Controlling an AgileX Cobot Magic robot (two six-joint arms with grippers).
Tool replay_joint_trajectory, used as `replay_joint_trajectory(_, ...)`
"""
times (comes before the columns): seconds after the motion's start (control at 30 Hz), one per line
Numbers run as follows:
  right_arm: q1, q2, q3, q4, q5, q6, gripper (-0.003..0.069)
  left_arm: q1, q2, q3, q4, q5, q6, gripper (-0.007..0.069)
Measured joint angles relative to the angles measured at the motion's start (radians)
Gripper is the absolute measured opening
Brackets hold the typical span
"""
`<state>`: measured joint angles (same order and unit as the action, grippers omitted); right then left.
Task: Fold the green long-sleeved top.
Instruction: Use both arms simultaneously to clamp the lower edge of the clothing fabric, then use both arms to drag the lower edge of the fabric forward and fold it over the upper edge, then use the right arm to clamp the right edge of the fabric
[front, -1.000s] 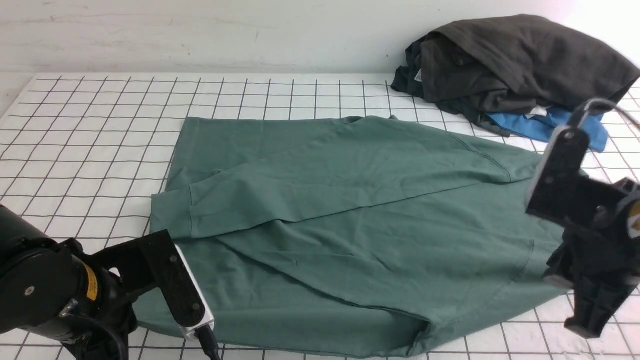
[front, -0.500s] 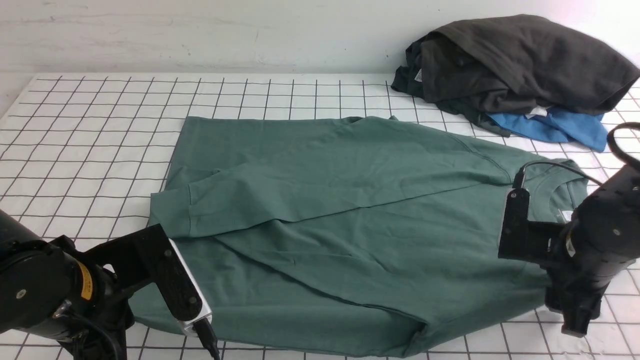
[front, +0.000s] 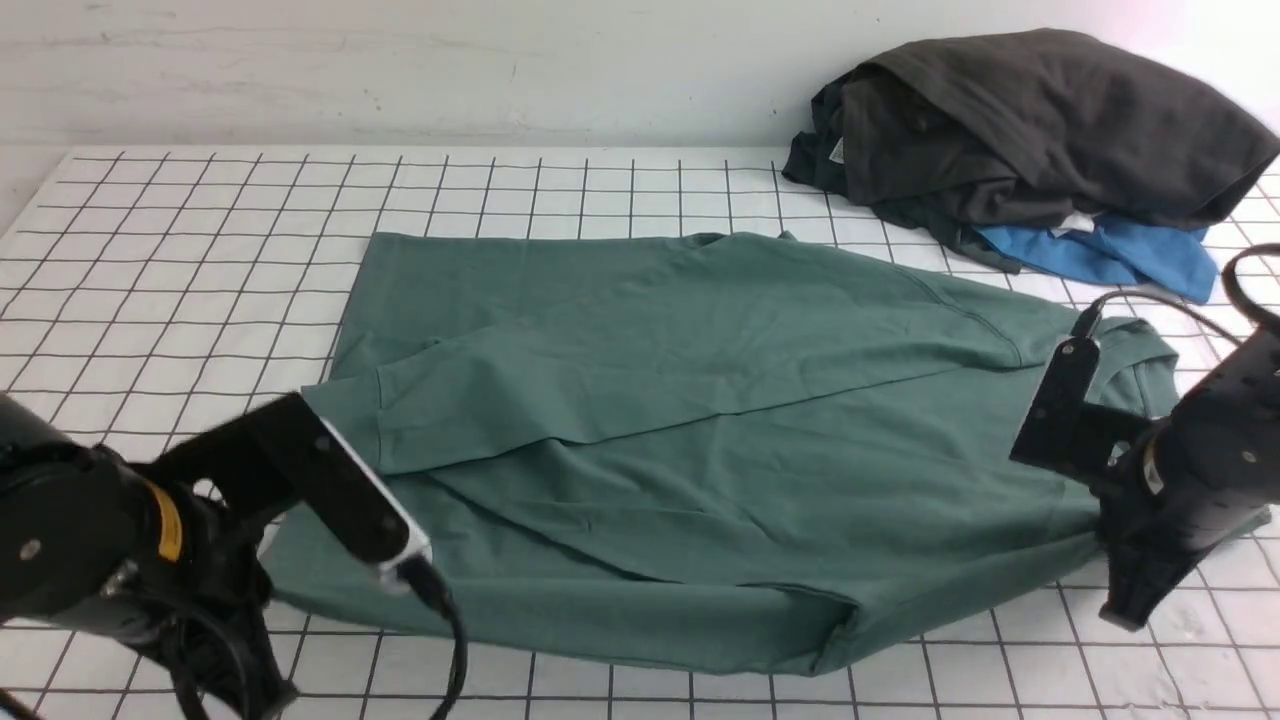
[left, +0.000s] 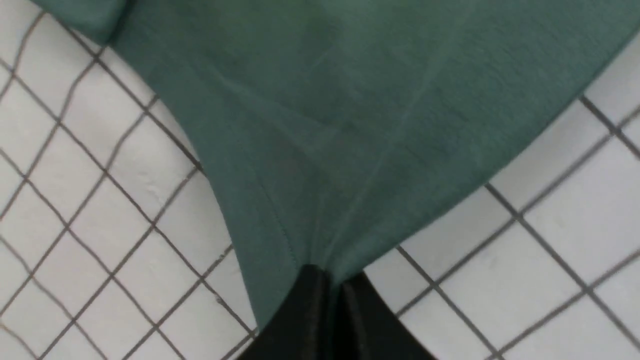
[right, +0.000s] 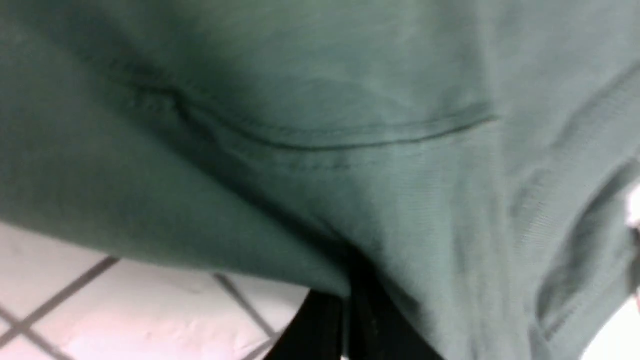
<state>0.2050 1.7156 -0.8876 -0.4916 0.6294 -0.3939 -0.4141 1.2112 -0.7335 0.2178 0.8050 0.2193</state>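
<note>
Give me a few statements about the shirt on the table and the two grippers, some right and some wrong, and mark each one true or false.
1. The left gripper is pinching an edge of the green top. True.
2. The right gripper hangs open over bare table. False: it is shut on the green top's fabric.
3. The dark grey garment lies spread over the green top. False: it is heaped at the far right of the table, off the top, with a blue garment poking out beneath it.
4. A sleeve lies folded across the body of the green top. True.
</note>
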Motion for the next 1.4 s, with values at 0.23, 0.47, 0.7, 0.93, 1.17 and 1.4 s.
replay_joint_trajectory(0.23,-0.031,-0.008,-0.271,0.028,0.056,0.116,-0.0003,0.132,0.164,-0.354,0.071,-0.097,-0.252,0.0002)
replay_joint_trajectory(0.47,-0.079,0.259,-0.643,0.094,0.034,0.124,-0.0003,0.241,0.603,-0.831,0.071,-0.176,-0.275,0.0004)
replay_joint_trajectory(0.7,-0.081,0.573,-1.045,0.153,0.107,0.295,0.0097,0.265,1.163,-1.457,0.073,0.023,-0.284,0.0206)
replay_joint_trajectory(0.93,-0.062,0.623,-1.296,0.284,0.352,0.277,0.0319,0.265,1.414,-1.977,-0.048,0.338,-0.252,0.0491)
replay_joint_trajectory(1.17,-0.009,0.638,-1.337,0.75,0.481,-0.079,0.0099,0.255,1.337,-1.944,-0.299,0.431,-0.052,0.033)
replay_joint_trajectory(1.4,0.061,0.791,-1.339,0.932,0.376,-0.343,-0.0012,0.251,1.322,-1.805,-0.39,0.434,0.022,0.0022)
